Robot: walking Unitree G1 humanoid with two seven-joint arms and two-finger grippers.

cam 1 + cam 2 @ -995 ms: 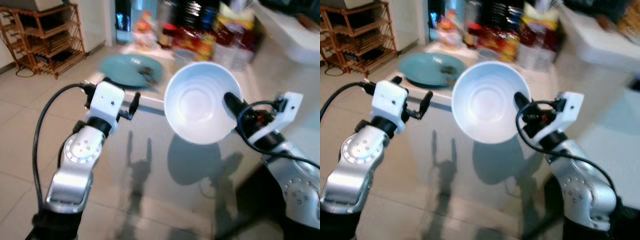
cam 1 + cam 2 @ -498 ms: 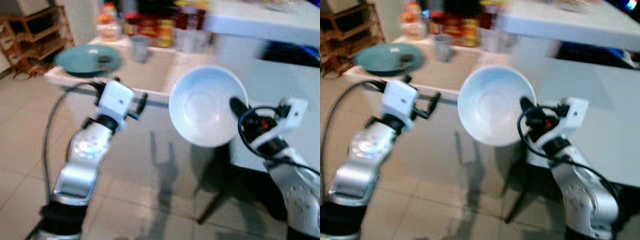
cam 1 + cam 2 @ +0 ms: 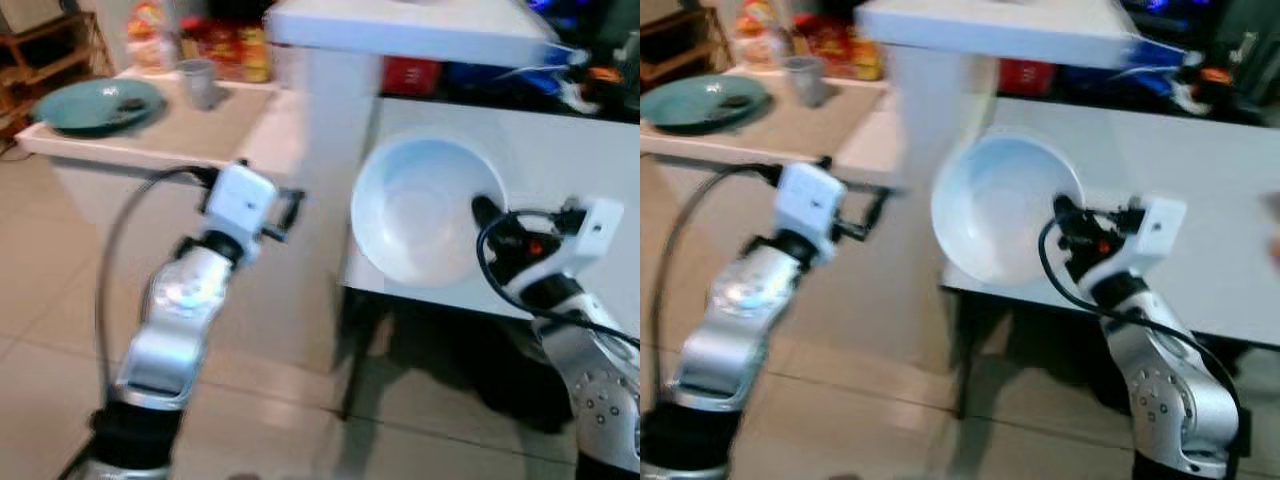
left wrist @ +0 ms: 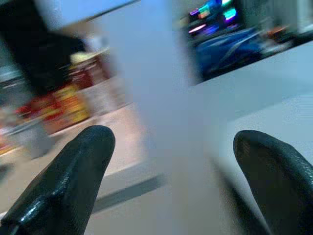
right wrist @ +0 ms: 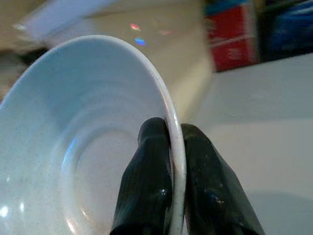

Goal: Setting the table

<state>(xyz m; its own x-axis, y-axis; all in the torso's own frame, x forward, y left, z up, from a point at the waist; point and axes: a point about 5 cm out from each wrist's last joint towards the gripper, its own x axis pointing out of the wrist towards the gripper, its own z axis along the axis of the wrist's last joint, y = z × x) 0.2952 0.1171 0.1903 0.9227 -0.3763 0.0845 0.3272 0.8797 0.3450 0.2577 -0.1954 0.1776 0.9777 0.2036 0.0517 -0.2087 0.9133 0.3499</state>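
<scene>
- Floor: pale tiles, lower part of both eye views; frames a bit blurred.
- Desk: white top, right side of scene, dark leg under its near-left corner. Dark clutter w/ blue bits along its far edge, too blurred to id.
- Shelf: white slab on a white post, above & behind the desk's left end.
- Low desk: beige top, far left, apart from the white desk. Carries plate, cup, packets.
- Left arm: silver, raised in front of the low desk, black cable looping off it.
- Right arm: silver, raised at right, black cable by the wrist.
- Bowl: white, empty, tilted so its inside faces the camera. Held in the air over the near-left edge of the white desk, not resting on it.
- Plate: teal, flat on the low desk's far-left end, sth dark on it, can't tell what.
- Packets: red/yellow, back of the low desk, blurred.
- Cup: grey, upright, just right of the plate.
- Right tool: pinched narrow on the bowl's rim, one finger inside, one outside (wrist view clear).
- Left tool: fingers wide apart, holding nothing, pointing toward the white post.
</scene>
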